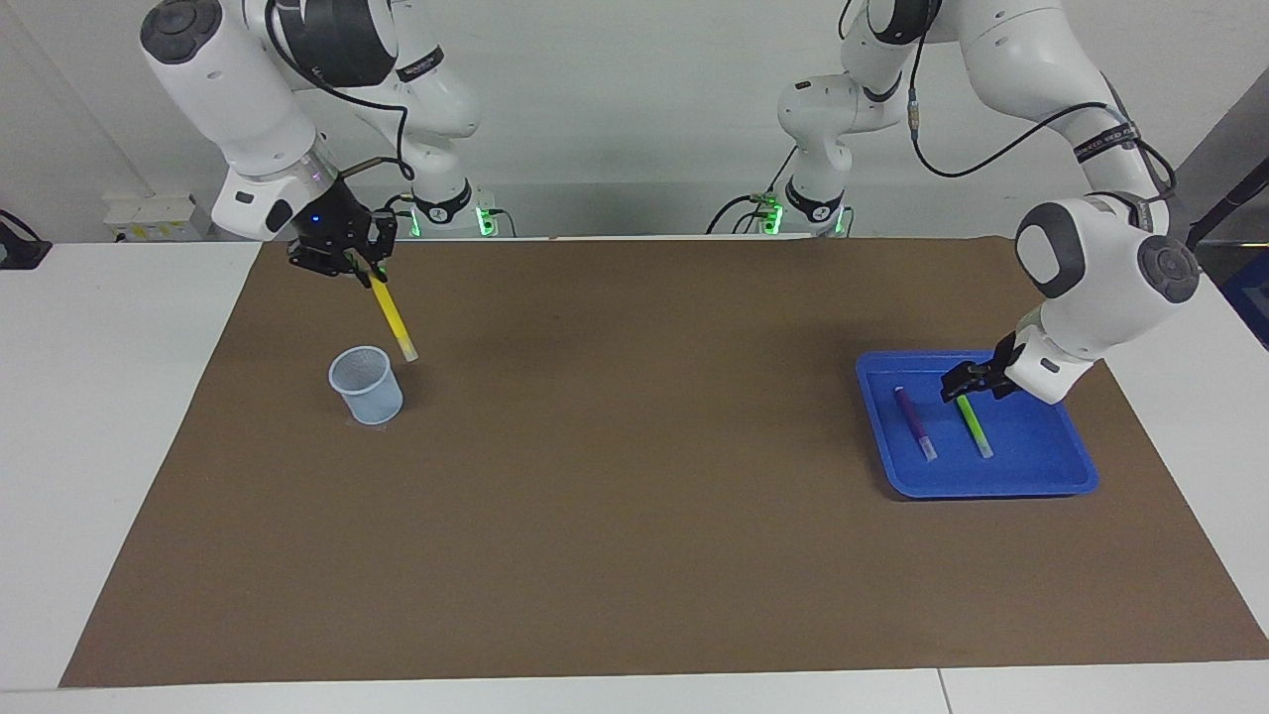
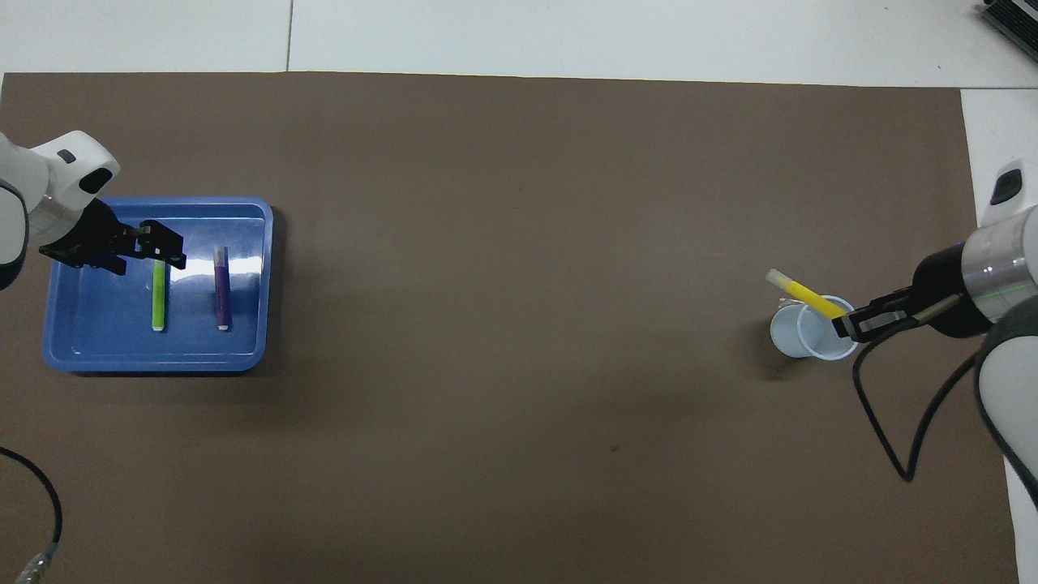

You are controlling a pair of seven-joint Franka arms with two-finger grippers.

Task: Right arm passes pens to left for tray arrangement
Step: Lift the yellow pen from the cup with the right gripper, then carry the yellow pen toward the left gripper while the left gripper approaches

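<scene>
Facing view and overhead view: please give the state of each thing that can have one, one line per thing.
Yellow pen: held tilted in the air by the right hand, out of the cup.
Cup: upright, empty.
Green pen: lying in the tray.
Purple pen: lying beside it.
Tray: holds two pens.
Left hand: open, above the green pen.

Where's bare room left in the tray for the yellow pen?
Blue tray: free strip between the green pen and the rim at the left arm's end. Purple pen lies close beside the green; left gripper, open, hangs over the green pen's top.
</scene>
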